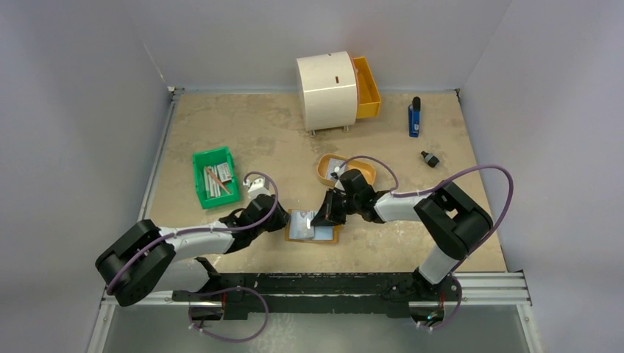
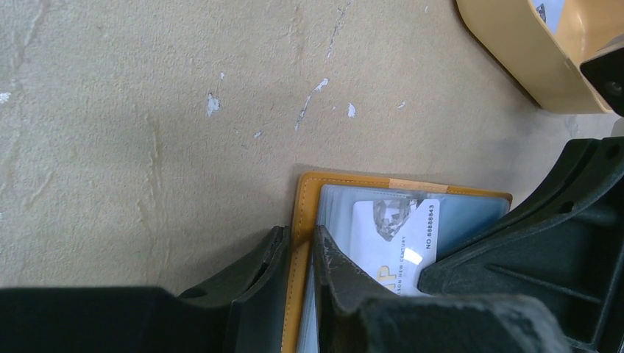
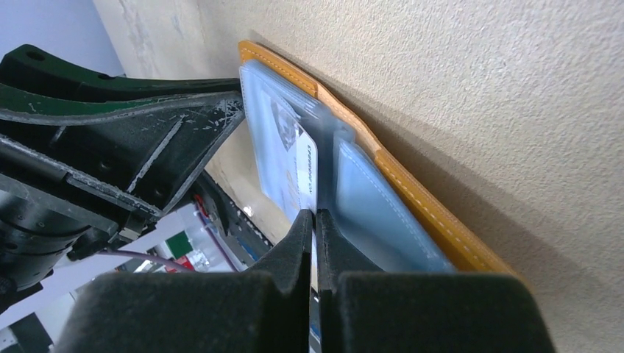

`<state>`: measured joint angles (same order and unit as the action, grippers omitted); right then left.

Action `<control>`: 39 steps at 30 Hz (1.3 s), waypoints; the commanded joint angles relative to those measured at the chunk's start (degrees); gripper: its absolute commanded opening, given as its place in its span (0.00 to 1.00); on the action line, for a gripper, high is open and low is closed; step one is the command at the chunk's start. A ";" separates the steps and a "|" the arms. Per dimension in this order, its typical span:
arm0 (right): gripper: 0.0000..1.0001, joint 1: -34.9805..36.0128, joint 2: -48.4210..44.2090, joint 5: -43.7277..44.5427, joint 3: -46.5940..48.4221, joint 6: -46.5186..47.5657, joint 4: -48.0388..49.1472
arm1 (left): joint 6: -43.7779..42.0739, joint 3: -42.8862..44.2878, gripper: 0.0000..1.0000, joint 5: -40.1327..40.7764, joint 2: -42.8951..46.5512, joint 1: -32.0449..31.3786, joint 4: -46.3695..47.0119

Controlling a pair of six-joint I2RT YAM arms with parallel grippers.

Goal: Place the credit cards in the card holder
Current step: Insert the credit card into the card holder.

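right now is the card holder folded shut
No, the card holder lies open, its clear sleeves and a white card showing, with the left gripper open around its tan edge.

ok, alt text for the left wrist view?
The left hand straddles one cover edge of the open tan card holder lying on the beige table. A white credit card, pinched by the right hand, lies among its clear sleeves; a tan dish shows top right.

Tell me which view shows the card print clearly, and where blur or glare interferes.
Left wrist view: credit card print sharp, one glare spot, near fingers blurred. Right wrist view: card holder edge-on, casting a shadow on the table, fingertips soft. Top view: evenly lit, print too small to read.
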<state>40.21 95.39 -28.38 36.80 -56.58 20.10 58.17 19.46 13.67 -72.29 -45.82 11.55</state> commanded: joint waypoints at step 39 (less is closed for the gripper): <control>0.57 4.27 -3.16 5.88 12.13 9.37 -19.71 | 1.94 -2.15 0.31 3.34 9.42 -0.87 -11.16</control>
<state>44.25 97.36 -26.09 45.93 -50.94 7.68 60.49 17.43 14.00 -66.67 -46.33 7.51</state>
